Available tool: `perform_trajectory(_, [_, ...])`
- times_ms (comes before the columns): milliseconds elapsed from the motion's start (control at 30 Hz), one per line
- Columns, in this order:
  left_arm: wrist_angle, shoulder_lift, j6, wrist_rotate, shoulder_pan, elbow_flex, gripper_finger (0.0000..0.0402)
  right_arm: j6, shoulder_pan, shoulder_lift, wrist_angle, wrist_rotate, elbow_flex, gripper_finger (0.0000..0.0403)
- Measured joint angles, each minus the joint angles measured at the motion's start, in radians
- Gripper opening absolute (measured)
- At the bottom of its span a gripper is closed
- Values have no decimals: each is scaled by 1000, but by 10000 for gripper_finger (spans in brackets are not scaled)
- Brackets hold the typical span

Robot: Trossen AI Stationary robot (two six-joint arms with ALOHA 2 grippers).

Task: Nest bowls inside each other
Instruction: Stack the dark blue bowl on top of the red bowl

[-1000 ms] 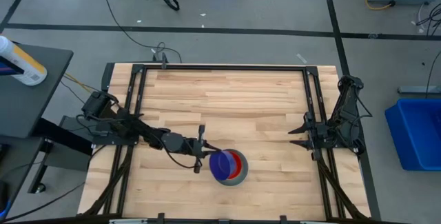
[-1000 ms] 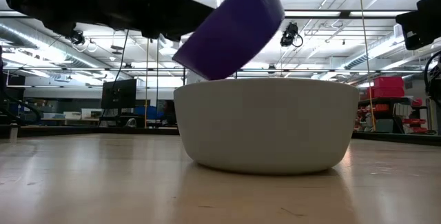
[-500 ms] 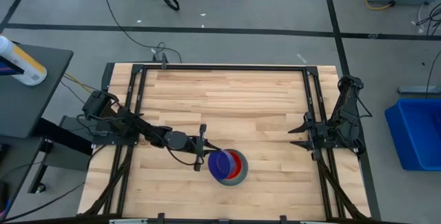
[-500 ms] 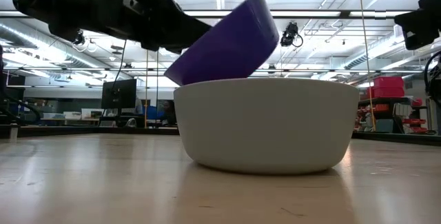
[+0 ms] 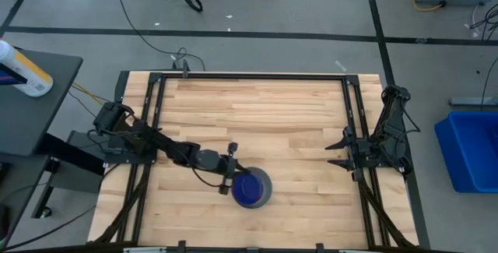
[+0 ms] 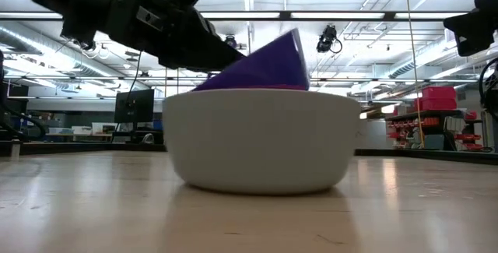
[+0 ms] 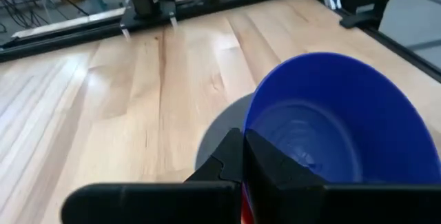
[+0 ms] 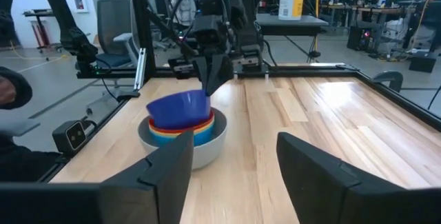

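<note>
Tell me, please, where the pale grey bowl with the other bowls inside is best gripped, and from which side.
Probably at its rim, from above on the right-hand side. The pale grey bowl sits upright, and its wall is too wide and rounded to span. The stacked bowls leave a narrow gap inside the rim for one finger. The left tool holds the dark blue bowl at the left side.

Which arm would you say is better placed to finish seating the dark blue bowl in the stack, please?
Left. Its gripper is shut on the dark blue bowl, tilted over the grey bowl; the right gripper waits open at the table's far side.
</note>
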Motion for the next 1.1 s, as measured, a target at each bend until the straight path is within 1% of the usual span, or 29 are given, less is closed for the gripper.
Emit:
perform_trajectory(133, [-62, 0, 5, 8, 1, 36, 4, 0, 0, 0, 10, 0, 0, 226])
perform_trajectory(267, [-153, 0, -24, 27, 14, 56, 4, 0, 0, 0, 13, 0, 0, 232])
perform_trajectory(400, [-196, 0, -57, 32, 20, 58, 4, 0, 0, 0, 14, 0, 0, 238])
perform_trajectory(667, [-264, 0, -107, 76, 38, 60, 4, 0, 0, 0, 14, 0, 0, 253])
perform_trajectory(833, [-381, 0, -113, 102, 42, 115, 4, 0, 0, 0, 20, 0, 0, 260])
perform_trajectory(900, [-384, 0, -110, 102, 42, 123, 4, 0, 0, 0, 21, 0, 0, 263])
perform_trajectory(1100, [-360, 1, -75, 111, 42, 133, 39, 0, 0, 0, 21, 0, 0, 268])
